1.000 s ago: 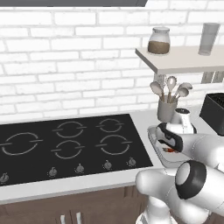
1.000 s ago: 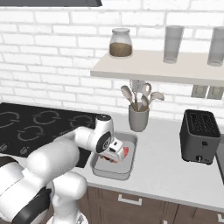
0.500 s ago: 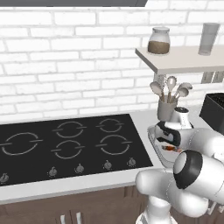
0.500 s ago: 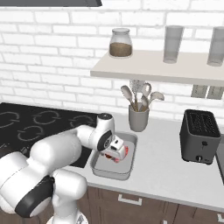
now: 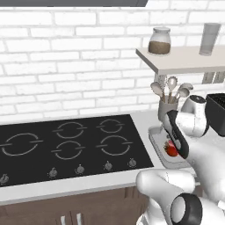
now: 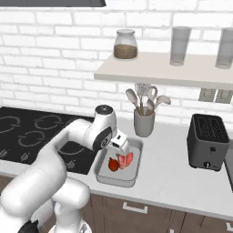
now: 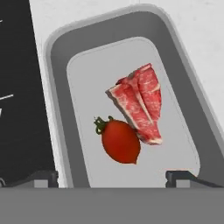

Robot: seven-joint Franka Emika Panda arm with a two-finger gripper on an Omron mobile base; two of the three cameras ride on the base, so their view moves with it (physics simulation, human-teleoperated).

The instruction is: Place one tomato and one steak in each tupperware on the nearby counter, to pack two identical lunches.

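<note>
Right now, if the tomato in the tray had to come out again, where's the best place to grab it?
Grip the tomato across its plump middle, coming straight down from above. It lies on its side, stem toward the hob, and touches the steak, so keep the pincer fingers off that side.

Two base views flank the arm, sharing the tupperware; the hand view looks closely down into it.
</note>
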